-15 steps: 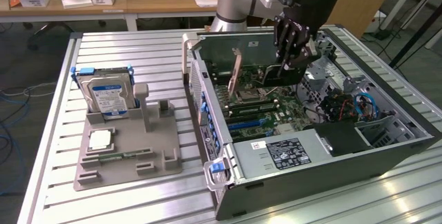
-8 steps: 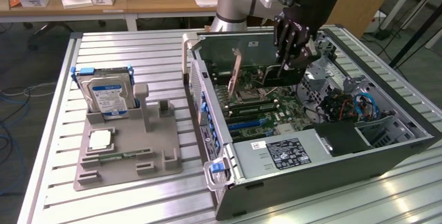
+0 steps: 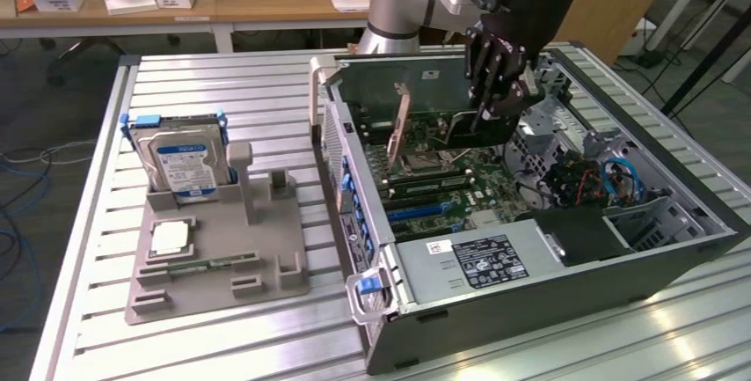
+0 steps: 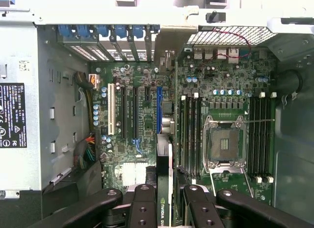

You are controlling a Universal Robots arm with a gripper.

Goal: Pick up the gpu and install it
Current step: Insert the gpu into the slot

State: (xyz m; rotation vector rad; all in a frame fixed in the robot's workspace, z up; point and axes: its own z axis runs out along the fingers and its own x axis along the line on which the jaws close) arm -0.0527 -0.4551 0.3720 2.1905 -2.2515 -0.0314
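We are clamping the graphics card in the pincer's narrow grip inside the computer case; we are judging it needs keeping square over the blue slot below the pincer.

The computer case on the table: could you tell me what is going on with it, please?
The arm's gripper is closed on the gpu, holding it edge-down inside the open computer case, above the motherboard near its expansion slots. I cannot tell whether it touches a slot. The hard drive stands in the grey holder on the exterior view's left.
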